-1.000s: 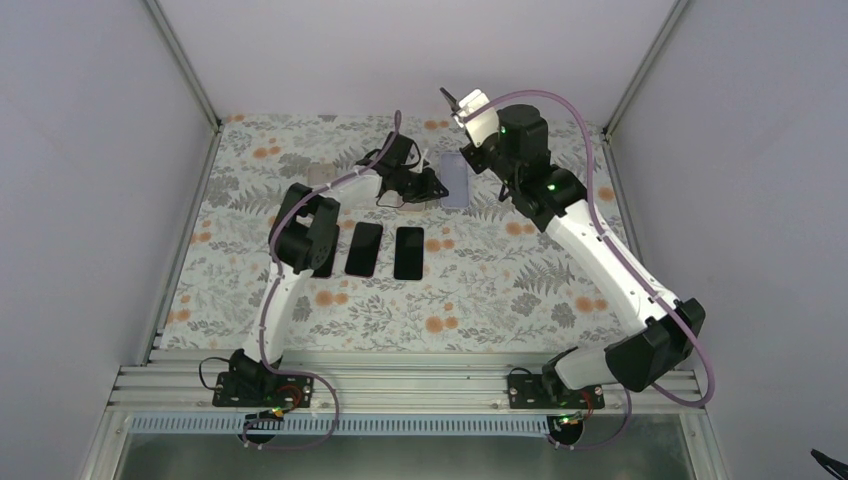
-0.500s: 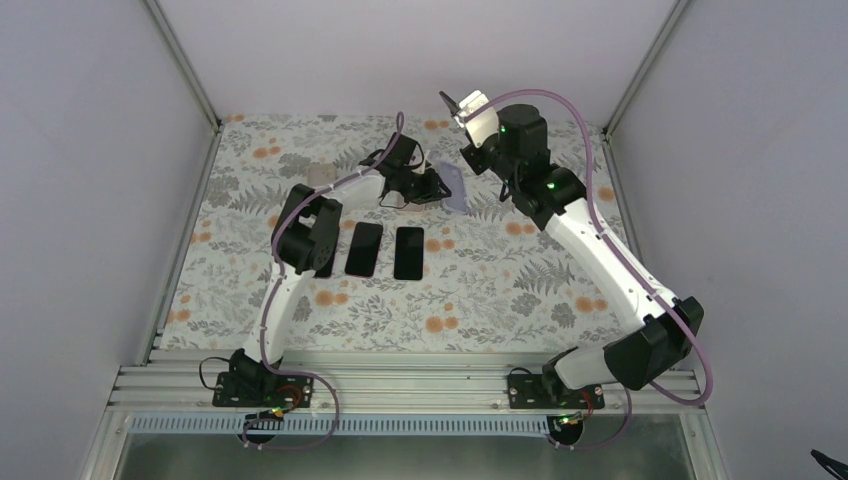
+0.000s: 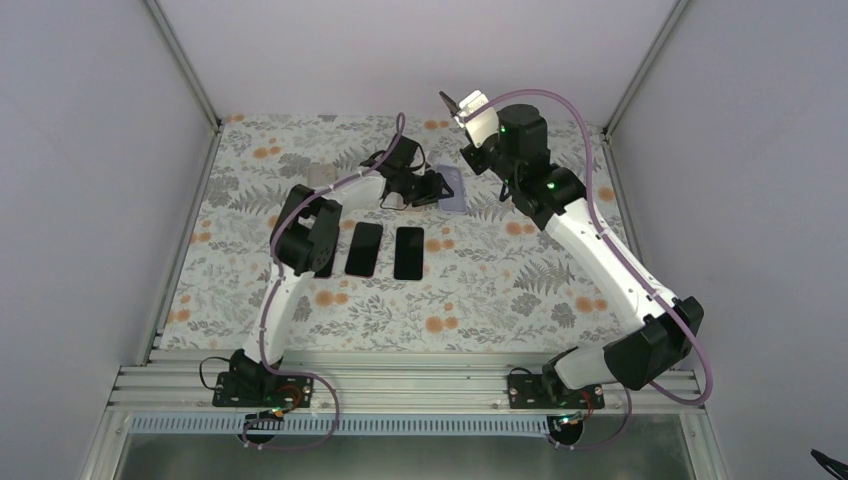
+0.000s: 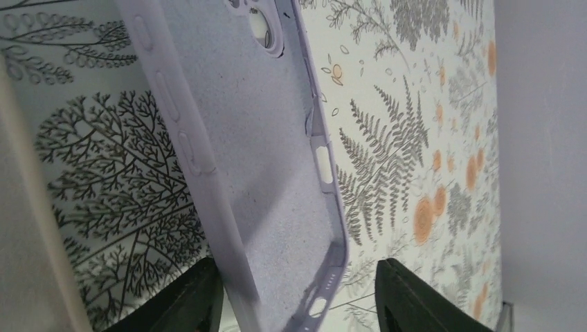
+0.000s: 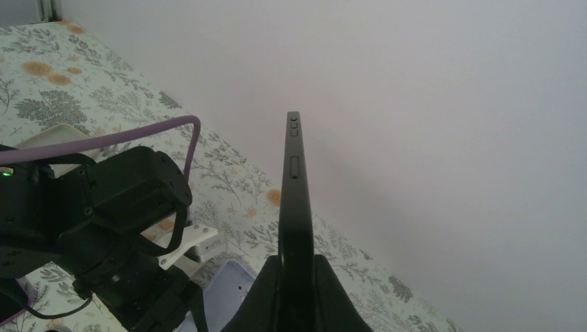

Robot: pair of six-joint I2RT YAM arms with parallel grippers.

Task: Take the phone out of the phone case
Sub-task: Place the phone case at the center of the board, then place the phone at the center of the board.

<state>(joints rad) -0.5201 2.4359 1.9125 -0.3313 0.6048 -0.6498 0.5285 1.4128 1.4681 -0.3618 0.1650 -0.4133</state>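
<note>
1. The phone (image 5: pixel 295 194) is out of its case and off the table. In the right wrist view you see it edge-on and upright, its side buttons facing the camera.
2. The right gripper (image 5: pixel 295 261) is clenched on the phone's lower end, one finger on each flat face.
3. From overhead, that gripper is raised at about 12 o'clock from the phone case (image 3: pixel 454 188).
4. The lavender case is empty, its open side up, on the floral table cover (image 3: pixel 480 290).
5. The left gripper (image 3: pixel 424 187) is at the case's 9 o'clock, jaws released. Its fingers (image 4: pixel 408 297) straddle the case's near end, and you can see a gap on one side.
6. At the case's 7 o'clock a black phone (image 3: pixel 408 252) lies flat, with a second black phone (image 3: pixel 363 248) just beside it at 9 o'clock.
7. A pale case (image 3: pixel 318 176) lies well apart at 9 o'clock.
</note>
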